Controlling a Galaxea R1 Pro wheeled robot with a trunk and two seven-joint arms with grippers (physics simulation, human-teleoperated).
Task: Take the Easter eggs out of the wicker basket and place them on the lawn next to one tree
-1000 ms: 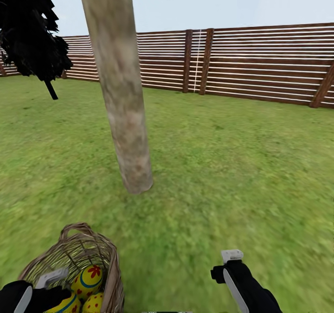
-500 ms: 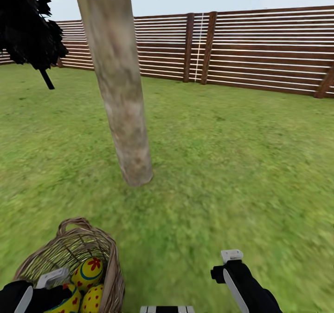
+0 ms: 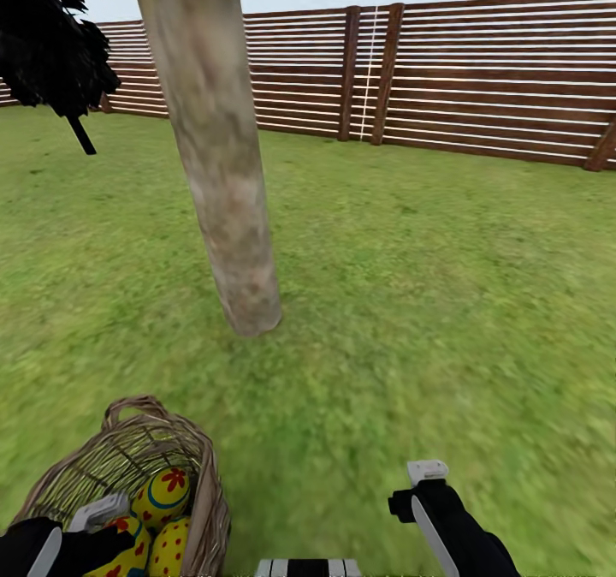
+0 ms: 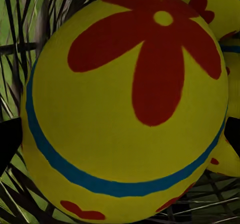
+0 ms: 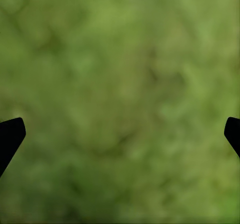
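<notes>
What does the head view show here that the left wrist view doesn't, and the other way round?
Head view alone: the tree trunk standing on the lawn, the slatted fence, a black-leaved tree, the right pincer hanging over bare grass, and the wicker basket as a whole with its loop handle.

Left wrist view alone: one egg's painting up close, a red flower with a yellow centre, a blue band and red marks below, between the dark tips of the left pincer.

Both: the Easter eggs lying inside the basket's weave, with grass behind.
</notes>
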